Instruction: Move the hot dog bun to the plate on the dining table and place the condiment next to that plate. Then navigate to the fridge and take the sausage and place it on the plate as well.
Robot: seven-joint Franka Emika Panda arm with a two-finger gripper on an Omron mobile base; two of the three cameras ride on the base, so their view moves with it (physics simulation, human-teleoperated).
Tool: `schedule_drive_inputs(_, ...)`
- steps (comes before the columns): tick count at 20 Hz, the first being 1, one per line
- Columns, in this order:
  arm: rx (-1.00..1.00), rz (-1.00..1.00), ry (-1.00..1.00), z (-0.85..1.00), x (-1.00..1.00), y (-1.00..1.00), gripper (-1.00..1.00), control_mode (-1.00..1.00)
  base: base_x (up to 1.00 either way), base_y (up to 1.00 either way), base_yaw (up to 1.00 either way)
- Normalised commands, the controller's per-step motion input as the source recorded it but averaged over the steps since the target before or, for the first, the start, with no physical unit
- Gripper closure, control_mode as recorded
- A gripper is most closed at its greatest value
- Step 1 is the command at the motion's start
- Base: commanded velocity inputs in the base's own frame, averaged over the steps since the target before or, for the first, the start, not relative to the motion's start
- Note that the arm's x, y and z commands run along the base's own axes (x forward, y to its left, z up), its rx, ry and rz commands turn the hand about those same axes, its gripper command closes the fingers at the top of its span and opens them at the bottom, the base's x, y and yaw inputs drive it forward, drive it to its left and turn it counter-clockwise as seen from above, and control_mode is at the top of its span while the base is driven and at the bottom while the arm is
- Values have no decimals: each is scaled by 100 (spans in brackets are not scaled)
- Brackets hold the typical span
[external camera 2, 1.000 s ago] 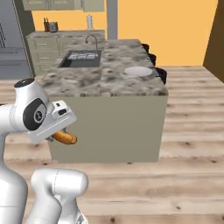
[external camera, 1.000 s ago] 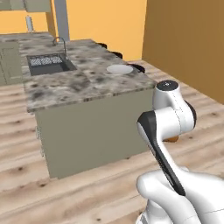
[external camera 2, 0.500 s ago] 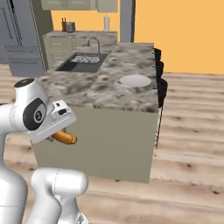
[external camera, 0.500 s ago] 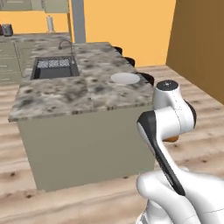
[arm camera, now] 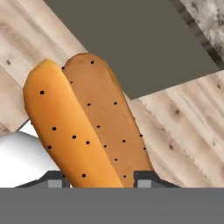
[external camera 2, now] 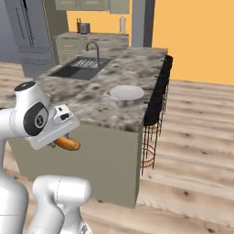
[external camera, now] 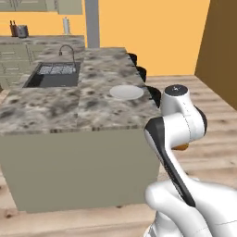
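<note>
Item one, nearest: the hot dog bun (arm camera: 87,127), which I see in the hand view between the two fingers (arm camera: 146,178), whose dark tips stand at either side of its lower end. The fingers are closed on the bun and carry it clear of any surface. The bun is split lengthwise, orange-tan, dotted with dark seeds, and runs from 6 o'clock up toward 11 o'clock in that view. Beyond it lie the wooden floor (arm camera: 183,127) and the grey side wall of the island.

Item two: the same bun in the right base view (external camera 2: 66,144), poking out below the white hand at about 8 o'clock, held in front of the island's side wall. In the left base view I see only a small orange edge of it (external camera: 181,147) behind the arm's upper link.

Item three: the island tabletop (external camera 2: 98,98), speckled stone, ahead of my base.

Item four: a white plate (external camera 2: 126,93) on that tabletop, near its right edge, well above and beyond the bun; in the left base view the plate (external camera: 126,92) sits at roughly 9 o'clock from the arm's top.

Item five: dark stools (external camera 2: 153,114) tucked along the island's right side.

Item six: a sink (external camera 2: 81,68) with a faucet, set in the tabletop at 11 o'clock from the plate.

Item seven, farthest: a back counter (external camera 2: 91,39) against the orange wall, carrying a paper towel roll (external camera 2: 122,24).
</note>
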Motion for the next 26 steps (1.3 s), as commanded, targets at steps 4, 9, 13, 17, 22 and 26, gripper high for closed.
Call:
schedule_drive_inputs(4,0,0,0,0,0,0,100,100,53,-100,26)
schedule_drive_inputs(9,0,0,0,0,0,0,100,100,60,-93,28)
schedule_drive_inputs(13,0,0,0,0,0,0,100,100,60,-90,30)
schedule_drive_inputs(17,0,0,0,0,0,0,100,100,58,-88,31)
schedule_drive_inputs(22,0,0,0,0,0,0,100,100,63,-83,34)
schedule_drive_inputs(26,0,0,0,0,0,0,100,100,67,-72,40)
